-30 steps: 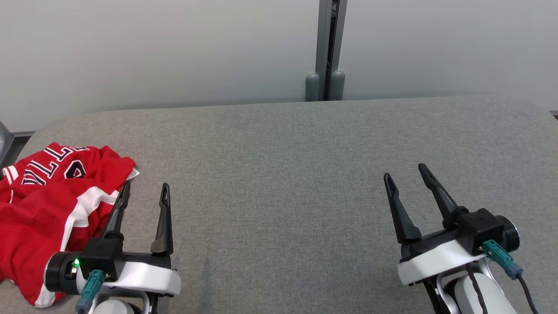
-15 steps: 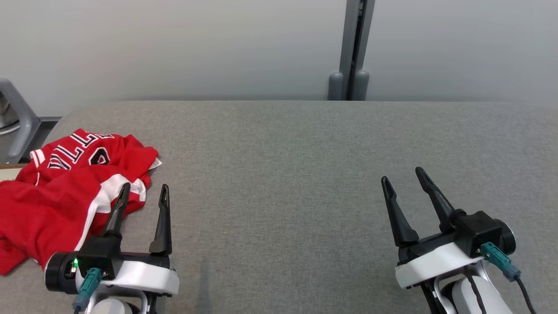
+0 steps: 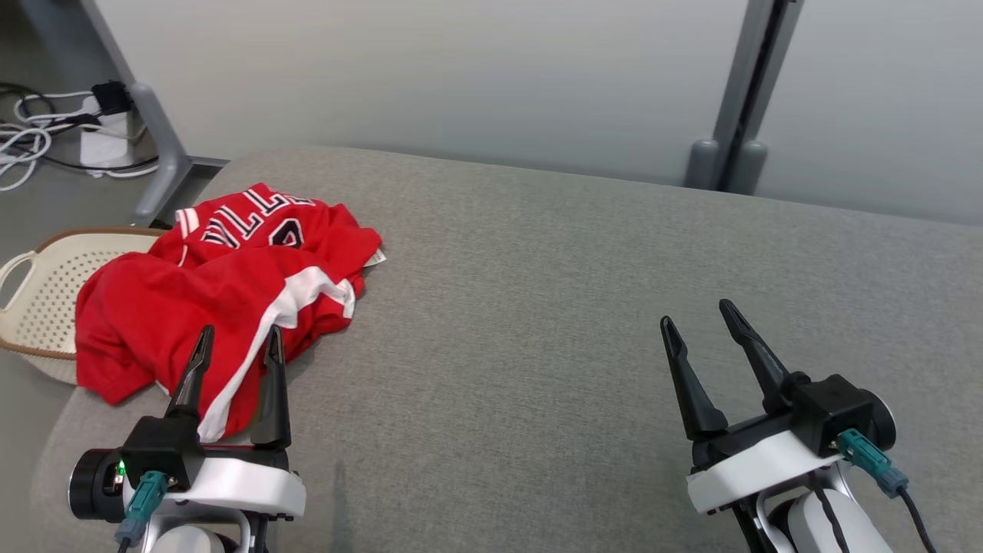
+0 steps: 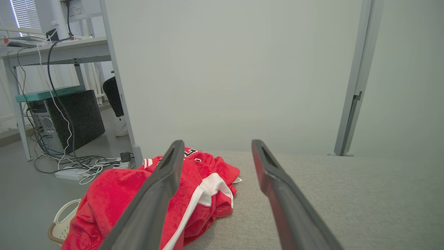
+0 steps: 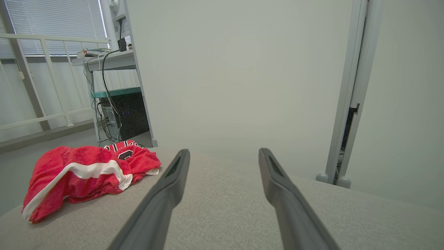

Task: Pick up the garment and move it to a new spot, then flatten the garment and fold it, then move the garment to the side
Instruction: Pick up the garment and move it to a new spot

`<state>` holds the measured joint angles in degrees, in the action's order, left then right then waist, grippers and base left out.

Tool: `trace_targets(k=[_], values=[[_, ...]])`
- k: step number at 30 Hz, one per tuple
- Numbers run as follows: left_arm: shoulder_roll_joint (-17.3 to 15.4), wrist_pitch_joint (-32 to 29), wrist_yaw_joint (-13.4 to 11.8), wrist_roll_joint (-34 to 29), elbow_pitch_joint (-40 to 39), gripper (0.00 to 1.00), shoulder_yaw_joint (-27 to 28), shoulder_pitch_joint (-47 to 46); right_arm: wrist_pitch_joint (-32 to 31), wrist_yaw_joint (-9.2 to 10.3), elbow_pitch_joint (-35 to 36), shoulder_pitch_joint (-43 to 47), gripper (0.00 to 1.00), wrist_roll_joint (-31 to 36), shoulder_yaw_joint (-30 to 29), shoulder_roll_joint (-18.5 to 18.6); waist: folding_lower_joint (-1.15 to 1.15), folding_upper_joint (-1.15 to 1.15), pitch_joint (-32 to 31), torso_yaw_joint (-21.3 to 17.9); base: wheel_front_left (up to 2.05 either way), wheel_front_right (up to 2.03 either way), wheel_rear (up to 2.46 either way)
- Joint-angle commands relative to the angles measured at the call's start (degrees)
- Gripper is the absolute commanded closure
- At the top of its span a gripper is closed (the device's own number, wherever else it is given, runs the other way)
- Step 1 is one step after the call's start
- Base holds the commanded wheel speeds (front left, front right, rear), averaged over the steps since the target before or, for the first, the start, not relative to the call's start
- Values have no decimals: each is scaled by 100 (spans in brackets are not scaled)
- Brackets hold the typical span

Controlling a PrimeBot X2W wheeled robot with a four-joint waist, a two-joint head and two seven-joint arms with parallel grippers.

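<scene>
**Mia:** Is the job far along?

**Ben:** No. I think it is right at the start. The red garment (image 3: 230, 284) lies in a crumpled heap at the left end of the gray table (image 3: 537, 307). One side of it hangs over the edge, above a pale basket (image 3: 38, 292) on the floor. It is not lifted, not flat and not folded.

**Mia:** What are the two grippers doing?

**Ben:** Both have their fingers spread wide, and both hold nothing. The left gripper (image 3: 239, 332) sits at the near side of the heap and points at it. The right gripper (image 3: 696, 313) is well apart from the garment, over bare table.

**Mia:** So what is left to do?

**Ben:** All of it, I think. Pick it up, put it in a new spot, smooth it, fold it, then move it to the side.

**Mia:** What is hard to see?

**Ben:** The left fingers seem to touch the cloth in the head view, but they just float above it. The letters (image 3: 246, 223) on the garment are bent into the folds, so I cannot read them. I cannot tell what kind of clothing it is. The cloth hides part of the basket. The arms are cut off at the bottom of the head view.
</scene>
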<state>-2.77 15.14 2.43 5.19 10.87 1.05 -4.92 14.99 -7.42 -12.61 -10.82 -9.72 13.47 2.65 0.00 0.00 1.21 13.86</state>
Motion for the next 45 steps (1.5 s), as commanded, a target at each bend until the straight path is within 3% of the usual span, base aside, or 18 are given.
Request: trace_targets(k=[1,14,29,32,37,45], values=[[-23,3,-42,40,0,0,18,-26,29,-12,-23,44,0,-31,5,42,0,0,-8,242,0,0,0],[-22,3,-25,155,79,0,146,67,29,-12,-102,54,0,-166,222,43,0,0,-109,987,0,0,0],[-90,-16,202,491,587,0,200,-125,29,-12,-176,-45,0,-245,352,43,0,0,-109,964,0,0,0],[-216,-350,291,680,714,0,222,-368,29,-12,-174,-84,0,-253,382,43,0,0,-73,864,0,0,0],[-699,-1171,437,952,618,0,137,-891,29,-12,-167,-186,0,-242,430,42,0,0,44,619,0,0,0],[-1413,-2696,501,1927,859,0,6,-2003,29,-12,-151,-450,0,-201,455,46,0,0,326,82,0,0,0]])
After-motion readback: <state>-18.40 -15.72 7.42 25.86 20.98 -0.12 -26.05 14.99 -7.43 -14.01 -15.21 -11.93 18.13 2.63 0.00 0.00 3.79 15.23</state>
